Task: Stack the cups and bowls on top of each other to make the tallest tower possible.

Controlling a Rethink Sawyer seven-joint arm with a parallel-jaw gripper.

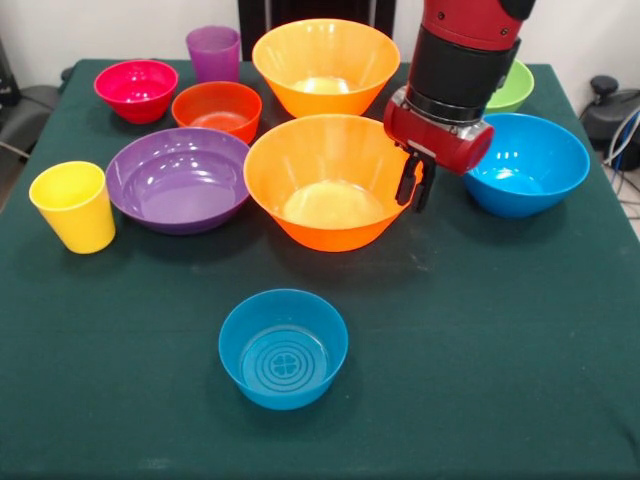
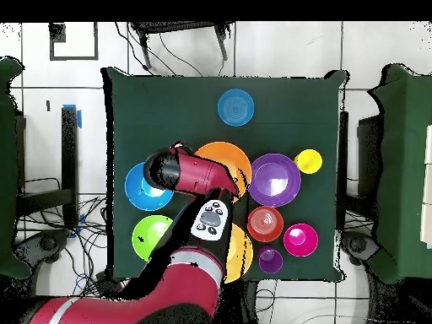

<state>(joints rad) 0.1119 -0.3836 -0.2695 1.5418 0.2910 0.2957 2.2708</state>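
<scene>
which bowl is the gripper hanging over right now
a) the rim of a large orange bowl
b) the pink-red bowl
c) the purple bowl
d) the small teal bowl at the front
a: the gripper hangs at the rim of the large orange bowl mid-table, beside the blue bowl.

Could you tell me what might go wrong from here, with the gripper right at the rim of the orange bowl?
1. The gripper hangs at the rim of the nearer large orange bowl; a shallow pinch on that glossy wall could slip.
2. The purple bowl looks to touch it on one side and the blue bowl sits close on the other, so lifting or dragging may nudge them.
</scene>
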